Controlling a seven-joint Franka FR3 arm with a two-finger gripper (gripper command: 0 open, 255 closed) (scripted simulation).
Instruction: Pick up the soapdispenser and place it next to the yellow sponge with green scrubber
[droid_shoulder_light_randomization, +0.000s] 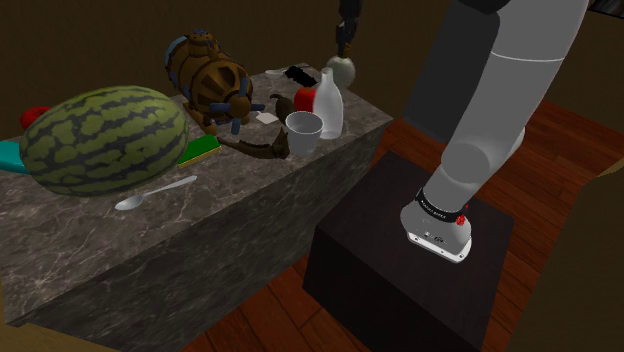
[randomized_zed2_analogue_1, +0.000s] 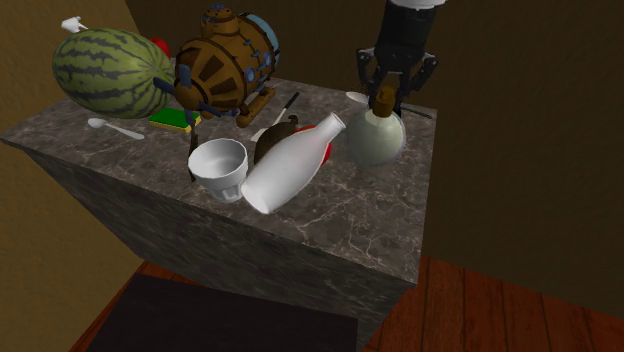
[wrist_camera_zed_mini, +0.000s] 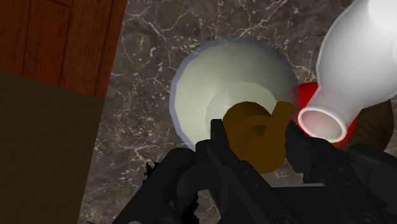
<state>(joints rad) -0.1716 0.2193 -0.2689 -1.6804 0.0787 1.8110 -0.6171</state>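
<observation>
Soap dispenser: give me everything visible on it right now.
The soap dispenser has a round, pale greenish-white body with a short brown pump on top. It stands upright on the dark marble-look counter, near the edge at the second exterior view's right. The gripper is above it, fingers clasping the pump from both sides. A white bottle leans close beside it; contact unclear.

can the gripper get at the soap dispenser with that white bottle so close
Likely yes. The gripper is right over the soap dispenser, at its brown pump, coming from above. The white bottle is close beside it, not between them.
</observation>
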